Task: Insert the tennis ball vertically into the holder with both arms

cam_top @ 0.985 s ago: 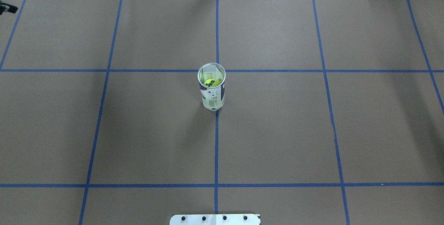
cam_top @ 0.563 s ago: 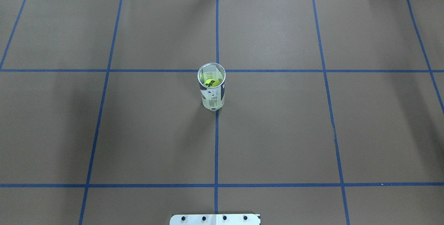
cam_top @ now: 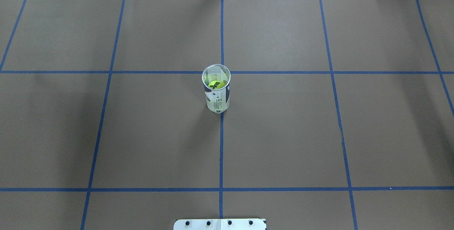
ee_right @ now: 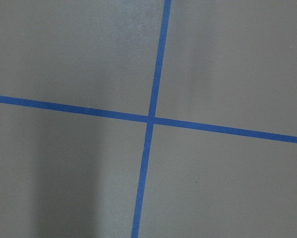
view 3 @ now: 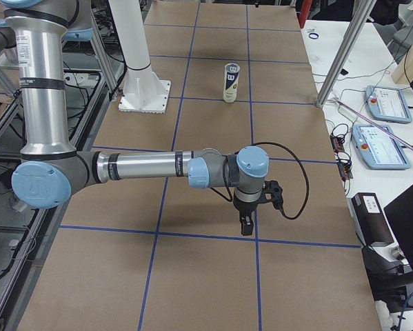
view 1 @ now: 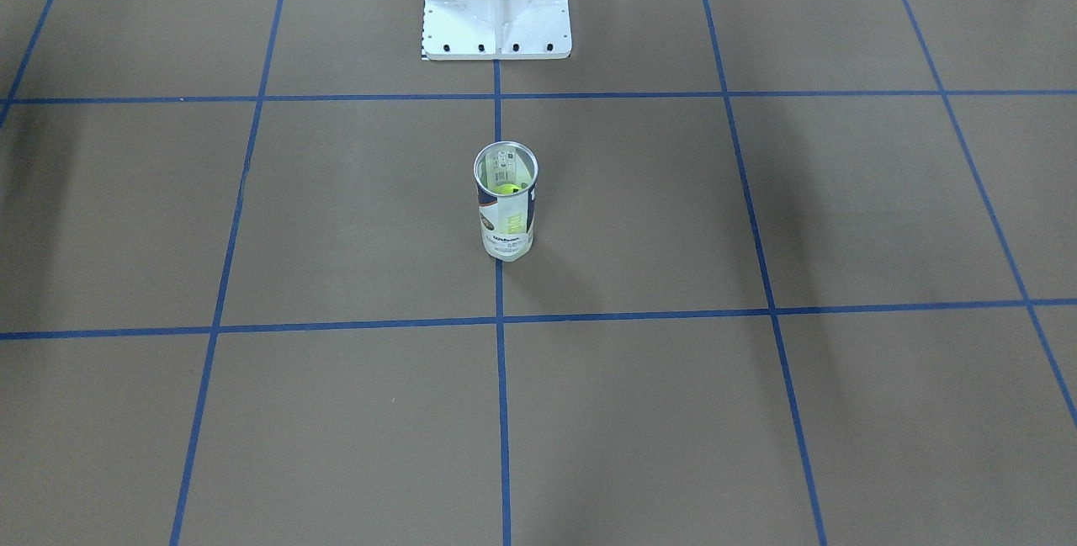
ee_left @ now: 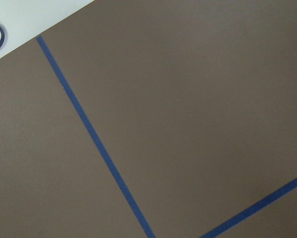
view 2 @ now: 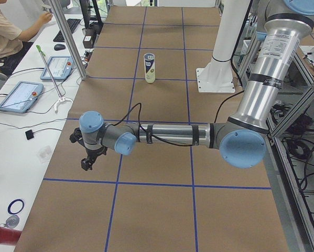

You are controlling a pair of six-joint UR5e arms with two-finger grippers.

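Observation:
The holder (cam_top: 216,91) stands upright at the table's centre, mouth up, on a blue tape line. The tennis ball (cam_top: 215,85) sits inside it, seen through the open mouth. The holder also shows in the front view (view 1: 505,209), the left view (view 2: 150,67) and the right view (view 3: 230,82). My left gripper (view 2: 87,161) hangs over the table far from the holder, toward the left end. My right gripper (view 3: 247,222) hangs far toward the right end. Both show only in side views, and both are open.
The white pedestal (view 1: 496,3) is bolted behind the holder. Blue tape lines grid the brown table (cam_top: 283,134). Tablets (view 2: 19,96) and cables lie on the white bench beyond the table, where a person (view 2: 4,31) sits.
A dark part at the overhead view's left edge a second ago has left the frame. The holder and ball have not moved.

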